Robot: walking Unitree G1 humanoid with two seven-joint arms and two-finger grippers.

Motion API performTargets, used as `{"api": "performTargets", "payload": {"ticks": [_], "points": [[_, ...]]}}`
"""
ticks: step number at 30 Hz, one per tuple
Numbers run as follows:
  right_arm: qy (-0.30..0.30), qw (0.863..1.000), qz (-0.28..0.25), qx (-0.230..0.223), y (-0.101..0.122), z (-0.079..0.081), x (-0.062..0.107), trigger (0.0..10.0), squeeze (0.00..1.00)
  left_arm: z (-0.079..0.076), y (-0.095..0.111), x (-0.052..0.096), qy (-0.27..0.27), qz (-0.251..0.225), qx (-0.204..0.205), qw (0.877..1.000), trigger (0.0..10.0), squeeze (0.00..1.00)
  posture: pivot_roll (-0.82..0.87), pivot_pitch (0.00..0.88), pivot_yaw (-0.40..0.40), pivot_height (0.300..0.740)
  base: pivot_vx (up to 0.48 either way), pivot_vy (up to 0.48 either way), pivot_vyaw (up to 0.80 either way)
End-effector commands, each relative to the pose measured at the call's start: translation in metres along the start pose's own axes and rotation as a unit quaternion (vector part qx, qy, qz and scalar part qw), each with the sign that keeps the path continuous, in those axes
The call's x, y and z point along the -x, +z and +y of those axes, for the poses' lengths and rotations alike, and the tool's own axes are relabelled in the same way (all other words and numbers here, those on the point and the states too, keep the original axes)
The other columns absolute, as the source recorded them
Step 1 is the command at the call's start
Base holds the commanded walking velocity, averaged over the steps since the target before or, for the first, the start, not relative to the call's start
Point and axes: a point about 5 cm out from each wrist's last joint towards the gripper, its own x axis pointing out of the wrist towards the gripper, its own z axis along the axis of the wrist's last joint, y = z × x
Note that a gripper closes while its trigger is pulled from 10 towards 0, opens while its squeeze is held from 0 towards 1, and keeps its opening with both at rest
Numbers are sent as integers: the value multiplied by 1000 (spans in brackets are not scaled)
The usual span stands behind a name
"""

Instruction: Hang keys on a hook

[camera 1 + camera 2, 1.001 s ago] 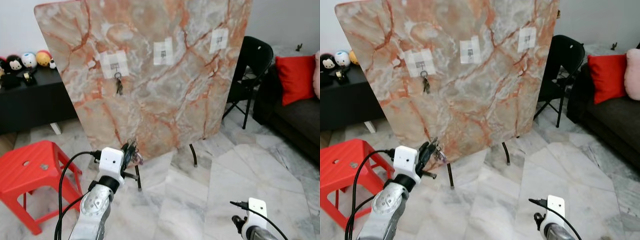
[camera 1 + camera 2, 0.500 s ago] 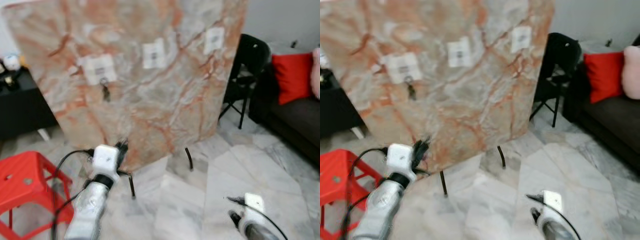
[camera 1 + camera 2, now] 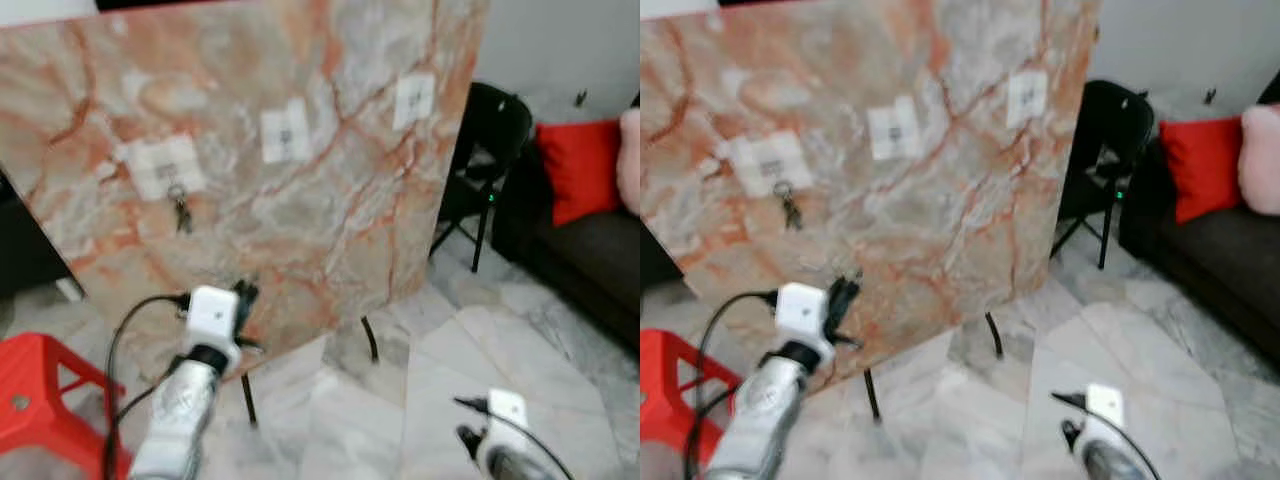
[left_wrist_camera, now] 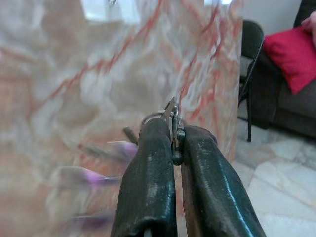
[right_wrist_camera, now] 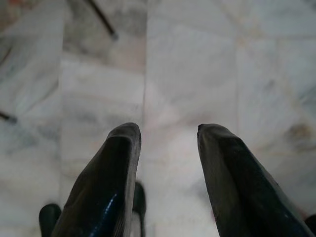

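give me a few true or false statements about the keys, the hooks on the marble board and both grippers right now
1. The left gripper is shut on a key ring. True.
2. All three hooks on the marble board are bare. False: a set of keys already hangs from the left hook; the middle hook and right hook are bare.
3. The right gripper is open, over the marble floor. True.
4. The right gripper holds a second key ring. False: nothing is between its fingers.
5. A red cushion lies on the dark sofa to the right of the board. True.
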Motion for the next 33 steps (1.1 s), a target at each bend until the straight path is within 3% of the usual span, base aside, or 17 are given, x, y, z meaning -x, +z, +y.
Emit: {"api": "performTargets", "payload": {"ticks": [1, 15, 19, 33], "points": [[16, 1000, -10, 1, 6, 11, -2, 10000, 0, 12, 6, 1, 14, -8, -17, 1000, 10000, 0, 62, 0, -38, 740, 322, 0, 0], [24, 999, -13, 37, 8, 10, -1, 10000, 0, 14, 13, -2, 15, -19, -20, 1000, 10000, 0, 63, 0, -38, 740, 324, 0, 40], [18, 1000, -10, 11, 6, 10, -2, 10000, 0, 14, 16, -4, 13, -23, -21, 999, 10000, 0, 63, 0, -38, 740, 322, 0, 400], [19, 1000, -8, 21, 5, 11, -2, 10000, 0, 15, 28, -8, 4, -42, -27, 999, 10000, 0, 59, 0, -32, 740, 295, 0, 0]]}}
